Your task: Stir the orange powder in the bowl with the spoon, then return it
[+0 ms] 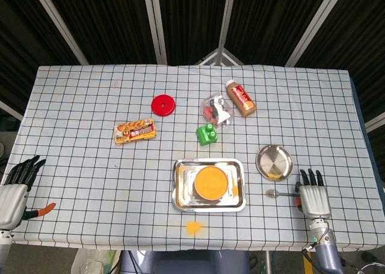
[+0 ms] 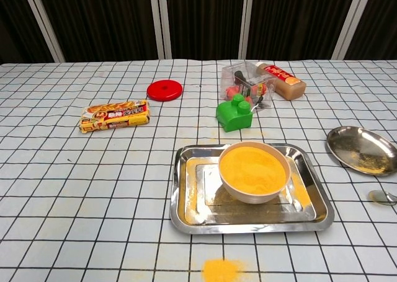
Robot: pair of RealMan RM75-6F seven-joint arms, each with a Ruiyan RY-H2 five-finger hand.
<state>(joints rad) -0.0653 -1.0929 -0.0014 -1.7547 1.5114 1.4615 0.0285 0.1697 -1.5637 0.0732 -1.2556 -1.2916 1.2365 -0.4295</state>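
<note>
A white bowl full of orange powder stands in a steel tray near the table's front. The metal spoon lies on the cloth right of the tray, below a small steel plate. My right hand lies flat and open just right of the spoon's handle, holding nothing. My left hand is held open above the front left corner, far from the bowl. Neither hand shows in the chest view.
Spilled orange powder lies in front of the tray. Further back are a green block, a clear box of toys, a brown bottle, a red lid and a snack packet. The orange thing at my left hand is its thumb.
</note>
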